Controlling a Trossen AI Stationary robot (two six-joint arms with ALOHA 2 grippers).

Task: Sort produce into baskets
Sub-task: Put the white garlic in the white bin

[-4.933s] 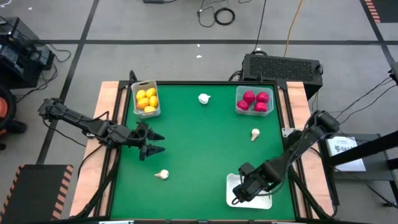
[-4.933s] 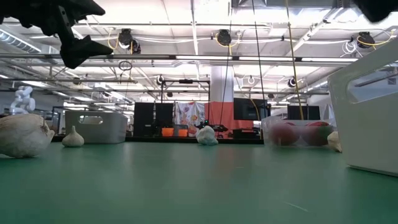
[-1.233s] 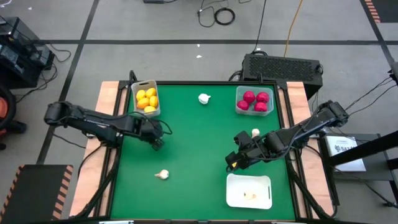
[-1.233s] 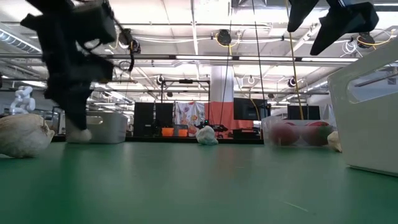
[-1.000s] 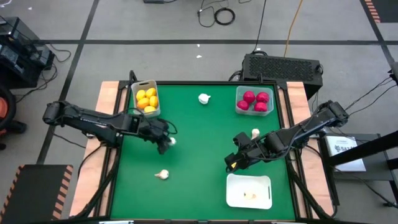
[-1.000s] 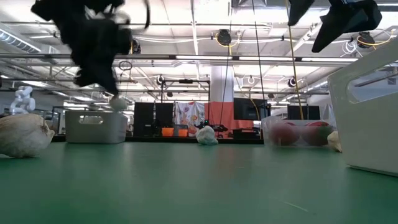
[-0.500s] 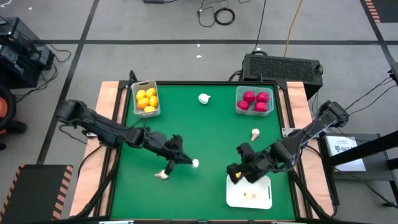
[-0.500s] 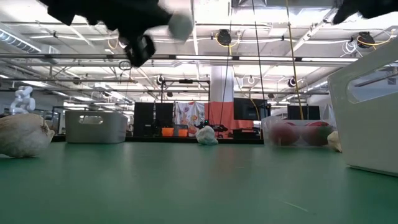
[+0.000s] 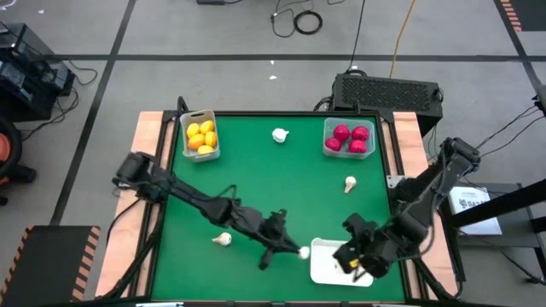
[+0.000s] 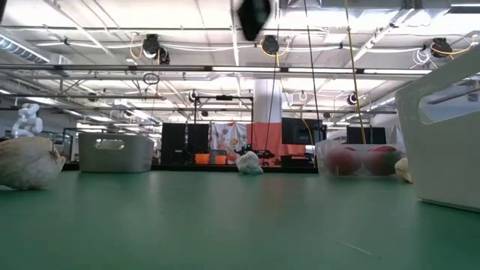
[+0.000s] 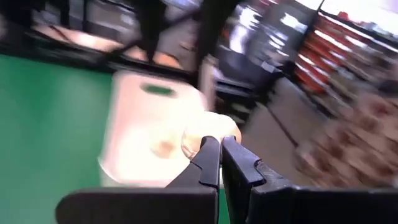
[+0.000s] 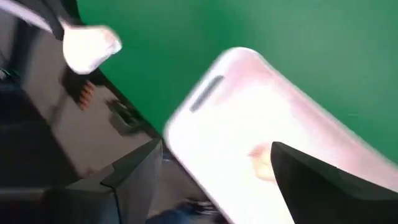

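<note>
table mat (image 9: 281, 188): matt green | tray (image 9: 328, 269): smooth white plastic | bin (image 9: 348, 150): clear plastic

An industrial robotics lab: a concrete floor (image 9: 256, 77) marked with tape lines, loose cables (image 9: 299, 19), ceiling lights (image 10: 270, 45) on exposed trusses, and distant equipment racks (image 10: 184, 142).

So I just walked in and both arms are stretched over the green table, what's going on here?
The robot is sorting toy produce. The left gripper is shut on a white garlic bulb, carrying it beside the white tray, which already holds one piece. The right gripper hovers open over that tray. Lemons fill one bin and red fruits another. Three garlic bulbs lie loose on the table.
</note>
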